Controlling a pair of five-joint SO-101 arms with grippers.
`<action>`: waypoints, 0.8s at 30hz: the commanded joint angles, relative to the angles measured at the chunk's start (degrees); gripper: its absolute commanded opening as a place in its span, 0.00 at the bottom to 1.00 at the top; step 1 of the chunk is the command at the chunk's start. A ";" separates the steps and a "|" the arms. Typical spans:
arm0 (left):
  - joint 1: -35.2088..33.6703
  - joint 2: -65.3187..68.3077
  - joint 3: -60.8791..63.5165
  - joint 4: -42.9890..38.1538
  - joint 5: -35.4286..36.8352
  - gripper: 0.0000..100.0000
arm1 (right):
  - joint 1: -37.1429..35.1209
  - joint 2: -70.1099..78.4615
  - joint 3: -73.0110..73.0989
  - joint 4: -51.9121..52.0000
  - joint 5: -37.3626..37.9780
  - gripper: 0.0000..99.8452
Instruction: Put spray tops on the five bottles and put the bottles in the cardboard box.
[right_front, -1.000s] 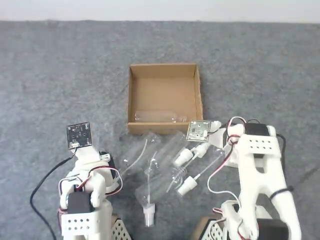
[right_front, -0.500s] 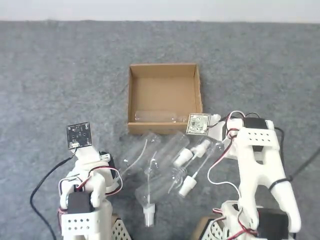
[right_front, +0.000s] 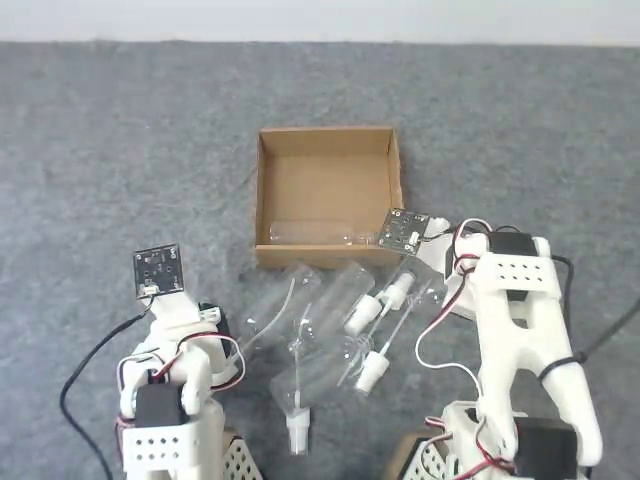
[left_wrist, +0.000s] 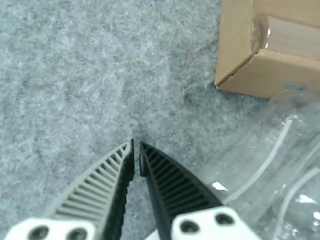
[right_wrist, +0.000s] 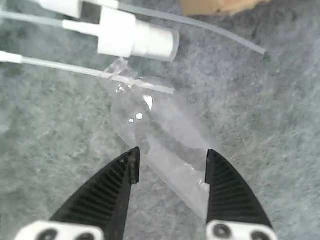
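grey carpet (right_front: 120, 150) covers the table. the right arm (right_front: 515, 320) stretches forward toward the near right corner of the cardboard box (right_front: 262, 190). its right gripper (right_wrist: 172, 152) is partly open, one finger on each side of a clear bottle (right_wrist: 160, 125) lying on the carpet. a white spray top (right_wrist: 135, 37) lies just past that bottle's end. the left arm (right_front: 170, 380) sits folded back at the near edge. the left gripper (left_wrist: 136, 145) is pressed closed on nothing, above carpet short of the box's near left corner. one uncapped bottle (right_front: 310, 233) lies inside along the box's near wall. loose bottles (right_front: 300, 290) crowd the space between the arms. carpet runs wide left of and beyond the box.
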 joint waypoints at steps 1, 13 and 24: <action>0.00 -0.88 -0.75 0.26 -0.26 0.01 | -0.40 1.89 -1.14 6.46 -1.32 0.20; 0.00 -0.88 -0.75 0.26 -0.26 0.01 | -8.04 2.24 -2.37 6.81 -1.23 0.31; 0.00 -0.88 -0.75 0.26 -0.26 0.01 | -8.22 2.68 0.62 -0.40 -1.23 0.31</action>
